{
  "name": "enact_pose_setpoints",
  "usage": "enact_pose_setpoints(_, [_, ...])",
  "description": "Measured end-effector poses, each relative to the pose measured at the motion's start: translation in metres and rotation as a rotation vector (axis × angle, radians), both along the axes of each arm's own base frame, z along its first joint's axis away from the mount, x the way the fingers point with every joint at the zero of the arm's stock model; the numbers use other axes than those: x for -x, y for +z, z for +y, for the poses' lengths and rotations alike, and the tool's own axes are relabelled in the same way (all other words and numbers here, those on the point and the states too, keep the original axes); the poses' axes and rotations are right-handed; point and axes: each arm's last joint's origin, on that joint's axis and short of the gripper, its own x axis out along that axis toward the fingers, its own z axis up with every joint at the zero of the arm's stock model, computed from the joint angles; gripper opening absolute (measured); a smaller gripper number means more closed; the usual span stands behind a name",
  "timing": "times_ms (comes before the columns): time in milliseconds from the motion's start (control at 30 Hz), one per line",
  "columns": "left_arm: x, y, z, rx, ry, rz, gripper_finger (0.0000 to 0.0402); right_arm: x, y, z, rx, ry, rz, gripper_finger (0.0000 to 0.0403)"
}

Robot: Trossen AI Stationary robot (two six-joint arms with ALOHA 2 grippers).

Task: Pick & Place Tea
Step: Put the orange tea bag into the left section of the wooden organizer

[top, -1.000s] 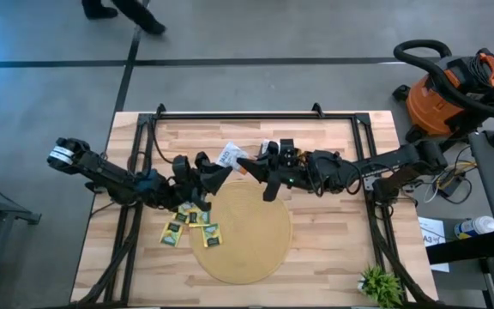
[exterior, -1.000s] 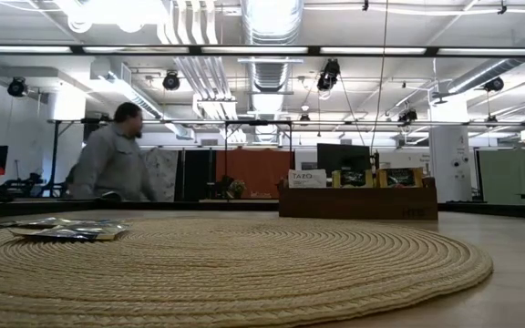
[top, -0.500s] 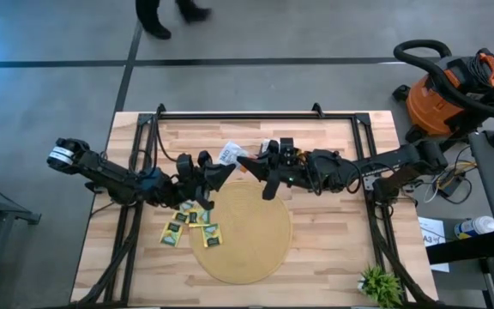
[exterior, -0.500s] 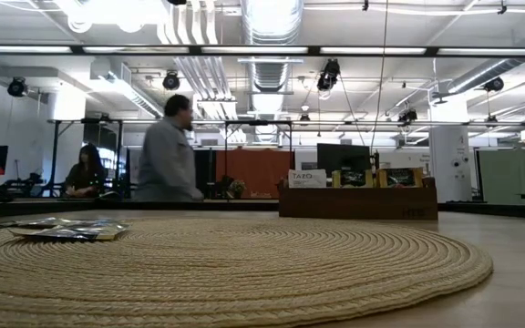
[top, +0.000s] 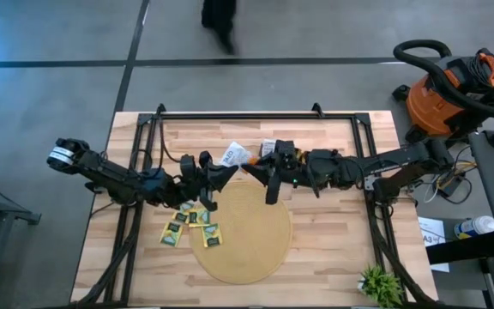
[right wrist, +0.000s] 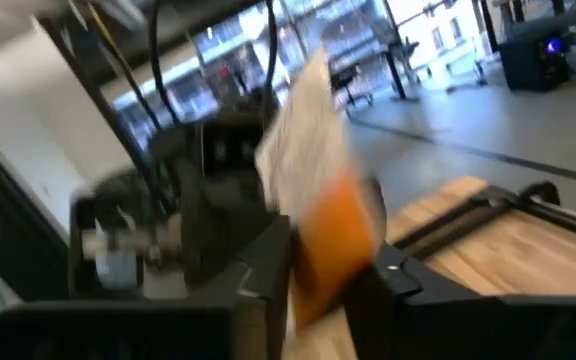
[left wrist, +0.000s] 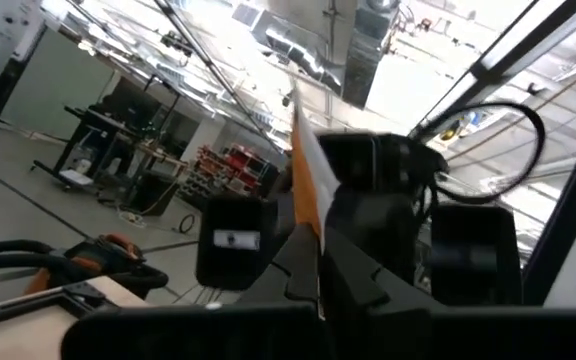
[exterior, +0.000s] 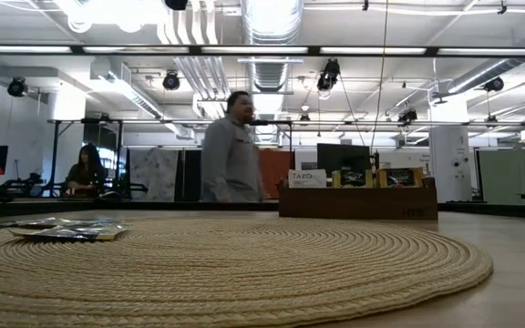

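Orange and white tea sachet point(right wrist: 320, 205) standing up between right gripper point(right wrist: 318, 275) fingers point(right wrist: 258, 270). Left gripper point(right wrist: 213, 195) sitting just behind.

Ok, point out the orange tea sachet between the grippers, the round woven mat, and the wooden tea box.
orange tea sachet point(right wrist: 334, 235), right wrist view, its orange lower half.
round woven mat point(top: 251, 249), high view, bare centre.
wooden tea box point(exterior: 357, 202), low view, front wall.

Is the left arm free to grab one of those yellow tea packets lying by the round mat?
Probably not yet. The left gripper is shut on an orange sachet, held up against the right gripper. The yellow sachets lie uncovered close beside that arm.
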Motion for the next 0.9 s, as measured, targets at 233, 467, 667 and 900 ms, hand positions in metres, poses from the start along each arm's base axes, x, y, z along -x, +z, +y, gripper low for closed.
enact_pose_setpoints(233, [-0.004, -0.012, -0.001, -0.045, 0.007, 0.163, 0.0001, 0.024, 0.003, -0.004, 0.070, 0.027, 0.177, 0.0146])
enact_pose_setpoints(467, [-0.009, -0.026, -0.003, -0.162, -0.046, 0.526, 0.0000, 0.062, 0.009, -0.010, 0.135, 0.082, 0.526, 0.0163])
enact_pose_setpoints(667, [-0.027, -0.001, 0.003, -0.364, -0.127, 0.794, 0.0000, 0.068, 0.021, -0.010, 0.304, 0.160, 0.675, 0.0156])
enact_pose_setpoints(900, [-0.053, 0.006, 0.010, -0.507, -0.186, 0.917, 0.0000, 0.052, 0.031, -0.007, 0.452, 0.217, 0.770, 0.0155])
